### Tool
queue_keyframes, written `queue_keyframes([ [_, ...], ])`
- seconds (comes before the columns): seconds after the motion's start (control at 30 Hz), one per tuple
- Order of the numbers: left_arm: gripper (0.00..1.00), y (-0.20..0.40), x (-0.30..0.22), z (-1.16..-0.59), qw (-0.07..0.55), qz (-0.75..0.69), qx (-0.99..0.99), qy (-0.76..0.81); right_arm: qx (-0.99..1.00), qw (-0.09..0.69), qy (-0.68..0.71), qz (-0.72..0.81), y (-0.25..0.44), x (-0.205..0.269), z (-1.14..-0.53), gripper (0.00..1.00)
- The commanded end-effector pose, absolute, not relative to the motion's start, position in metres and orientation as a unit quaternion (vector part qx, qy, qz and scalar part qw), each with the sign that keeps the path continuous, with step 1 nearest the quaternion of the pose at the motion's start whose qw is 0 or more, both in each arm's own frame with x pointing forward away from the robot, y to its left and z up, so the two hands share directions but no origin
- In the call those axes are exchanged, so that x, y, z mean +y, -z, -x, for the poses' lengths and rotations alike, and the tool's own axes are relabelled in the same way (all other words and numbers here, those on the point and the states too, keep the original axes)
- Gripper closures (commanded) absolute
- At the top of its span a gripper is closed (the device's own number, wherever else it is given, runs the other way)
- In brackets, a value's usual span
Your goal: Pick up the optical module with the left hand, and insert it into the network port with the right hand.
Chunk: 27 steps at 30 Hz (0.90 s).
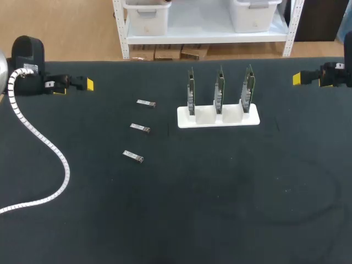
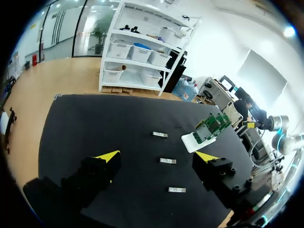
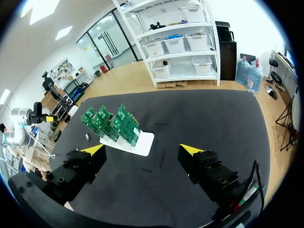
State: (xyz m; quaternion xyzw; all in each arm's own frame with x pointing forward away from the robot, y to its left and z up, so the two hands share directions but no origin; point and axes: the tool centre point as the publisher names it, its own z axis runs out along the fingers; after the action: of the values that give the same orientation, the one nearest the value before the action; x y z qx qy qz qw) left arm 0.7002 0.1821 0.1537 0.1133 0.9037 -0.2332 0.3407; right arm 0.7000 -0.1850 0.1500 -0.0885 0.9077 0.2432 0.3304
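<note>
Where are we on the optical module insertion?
Nothing done yet: all three optical modules lie loose on the table, none at the boards in the white stand. Nothing in hand: left gripper and right gripper sit open and empty near the far edge. Left: pick, handover, insertion.

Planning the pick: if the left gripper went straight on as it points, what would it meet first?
Probably the middle optical module, lying ahead between the left gripper's open fingers; depth unclear.
</note>
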Motion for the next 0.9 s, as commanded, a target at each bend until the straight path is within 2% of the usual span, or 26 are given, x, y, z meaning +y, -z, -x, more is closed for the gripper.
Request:
queue_keyframes([
  [0.03, 0.0, -0.158, 0.179, -0.699, 0.339, -0.133, 0.9, 0.237, 0.908, 0.33, -0.243, 0.088, -0.15, -0.185, -0.7, 0.0],
  [0.57, 0.0, -0.183, 0.144, -0.69, 0.214, -0.352, 0.882, 0.229, 0.908, 0.33, -0.243, 0.088, -0.15, -0.185, -0.7, 0.0],
  [0.9, 0.0, -0.179, 0.118, -0.682, 0.172, -0.447, 0.853, 0.208, 0.908, 0.33, -0.243, 0.088, -0.15, -0.185, -0.7, 0.0],
])
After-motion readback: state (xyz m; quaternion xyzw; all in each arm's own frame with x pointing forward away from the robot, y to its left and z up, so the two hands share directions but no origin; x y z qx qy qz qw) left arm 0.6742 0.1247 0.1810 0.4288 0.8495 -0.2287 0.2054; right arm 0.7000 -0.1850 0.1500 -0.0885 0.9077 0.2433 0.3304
